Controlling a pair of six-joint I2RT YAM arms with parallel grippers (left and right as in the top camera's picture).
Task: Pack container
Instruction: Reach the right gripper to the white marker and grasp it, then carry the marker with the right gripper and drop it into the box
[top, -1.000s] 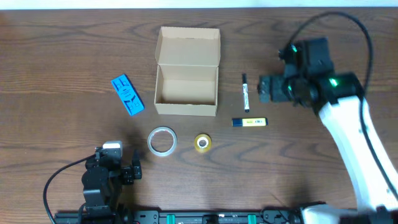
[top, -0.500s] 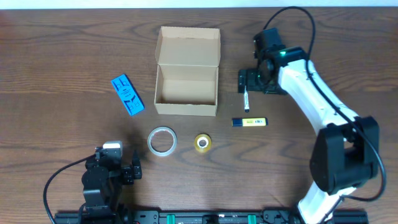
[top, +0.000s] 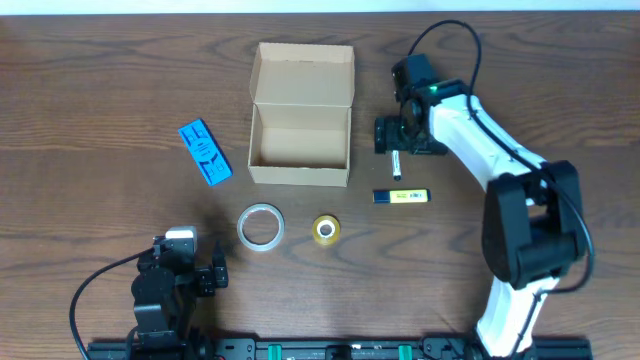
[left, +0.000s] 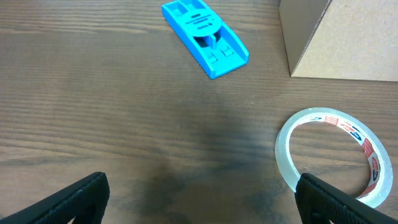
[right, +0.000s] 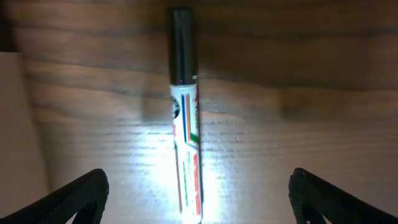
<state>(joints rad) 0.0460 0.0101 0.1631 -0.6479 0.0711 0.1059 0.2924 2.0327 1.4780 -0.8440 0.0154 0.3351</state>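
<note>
Wide apart, my right fingers (right: 74, 199) sit at the lower corners of the wrist view, with the marker (right: 185, 124) lying on the bench (right: 298, 93) between them, untouched. My left fingers (left: 68, 202) are spread wide too, holding nothing, near the tape ring (left: 364, 134). The container (top: 300, 176) stands open at upper centre of the overhead view, just left of the marker.

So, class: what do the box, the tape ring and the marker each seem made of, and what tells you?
Box: matte tan cardboard, likely; folded flap, dull surface. Tape ring: glossy clear plastic film; wood shows through. Marker: probably smooth plastic; white printed barrel shines under light, black cap.
</note>
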